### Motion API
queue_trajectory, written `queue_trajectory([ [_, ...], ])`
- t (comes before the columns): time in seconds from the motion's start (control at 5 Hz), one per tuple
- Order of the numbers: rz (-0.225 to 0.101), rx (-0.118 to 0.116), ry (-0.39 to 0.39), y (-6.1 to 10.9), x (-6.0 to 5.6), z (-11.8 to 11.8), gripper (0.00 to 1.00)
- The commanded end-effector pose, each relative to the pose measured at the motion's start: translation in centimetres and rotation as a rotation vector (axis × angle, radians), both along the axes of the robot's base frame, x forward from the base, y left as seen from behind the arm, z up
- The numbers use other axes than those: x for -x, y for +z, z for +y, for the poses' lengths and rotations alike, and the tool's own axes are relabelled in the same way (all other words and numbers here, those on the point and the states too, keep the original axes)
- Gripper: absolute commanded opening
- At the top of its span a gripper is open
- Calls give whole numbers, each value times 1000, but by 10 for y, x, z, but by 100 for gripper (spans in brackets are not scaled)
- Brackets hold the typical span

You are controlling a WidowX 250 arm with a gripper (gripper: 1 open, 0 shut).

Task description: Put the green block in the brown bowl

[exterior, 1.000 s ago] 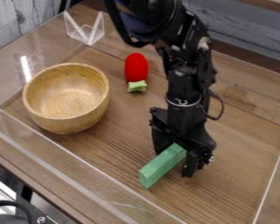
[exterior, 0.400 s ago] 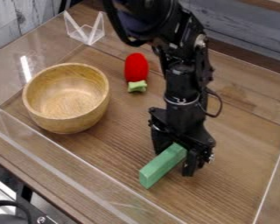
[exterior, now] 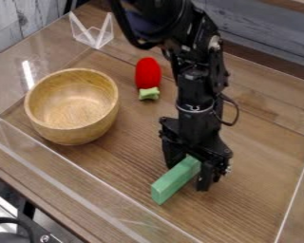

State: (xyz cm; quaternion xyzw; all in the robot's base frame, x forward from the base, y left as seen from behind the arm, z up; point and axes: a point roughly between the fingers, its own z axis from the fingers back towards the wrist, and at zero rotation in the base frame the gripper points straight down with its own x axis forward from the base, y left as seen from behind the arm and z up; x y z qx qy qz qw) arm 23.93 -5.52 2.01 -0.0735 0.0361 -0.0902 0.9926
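The green block (exterior: 174, 181) lies flat on the wooden table near the front edge, one end pointing toward the camera. My gripper (exterior: 193, 166) points straight down over its far end, open, with a finger on either side of the bar. Whether the fingers touch the block cannot be made out. The brown bowl (exterior: 72, 105) stands upright and empty at the left, well apart from the block and the gripper.
A small red object with a green base (exterior: 147, 76) sits behind the arm, between bowl and arm. A clear plastic wall (exterior: 91, 204) runs along the front and left edges. A clear folded stand (exterior: 94, 33) is at the back.
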Motion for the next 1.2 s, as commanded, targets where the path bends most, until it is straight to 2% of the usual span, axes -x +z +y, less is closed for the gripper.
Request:
queue_trajectory([
  [0.0, -36, 7, 15, 8, -11, 1, 100],
  [0.2, -30, 4, 18, 7, -12, 2, 0],
  [0.6, -40, 2, 30, 29, -13, 6, 0],
  [0.8, -79, -2, 90, 58, -23, 10, 0],
  [1.0, -110, -11, 160, 82, -29, 30, 0],
])
